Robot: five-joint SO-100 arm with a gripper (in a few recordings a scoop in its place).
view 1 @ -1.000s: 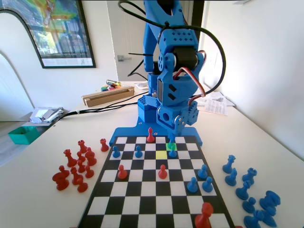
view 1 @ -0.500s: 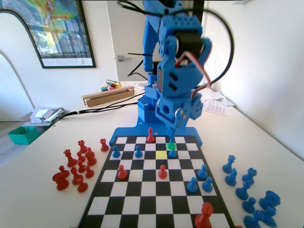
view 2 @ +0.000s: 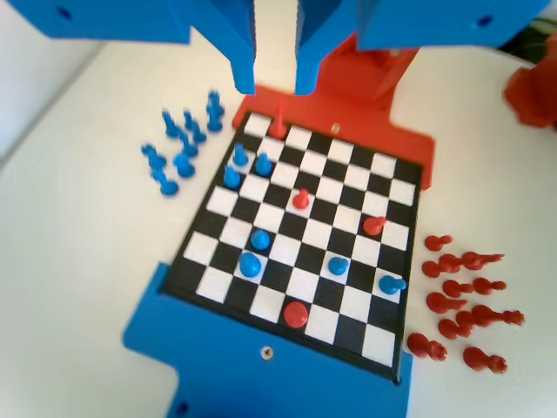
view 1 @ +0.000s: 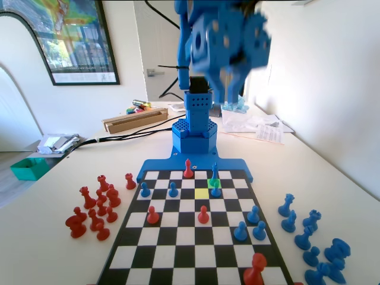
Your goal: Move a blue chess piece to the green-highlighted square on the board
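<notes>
Gripper [view 2: 275, 83] is seen high above the board [view 1: 196, 252], jaws parted, nothing held. Blue chess piece [view 1: 214, 174] is placed on the green-highlighted square [view 1: 214, 183] — judged light, rigid, tippy; best pinched at its narrow upper stem.

Blue arm raised high, blurred, gripper [view 2: 274, 83] empty, fingers [view 2: 246, 61] slightly parted, pointing down.
</notes>
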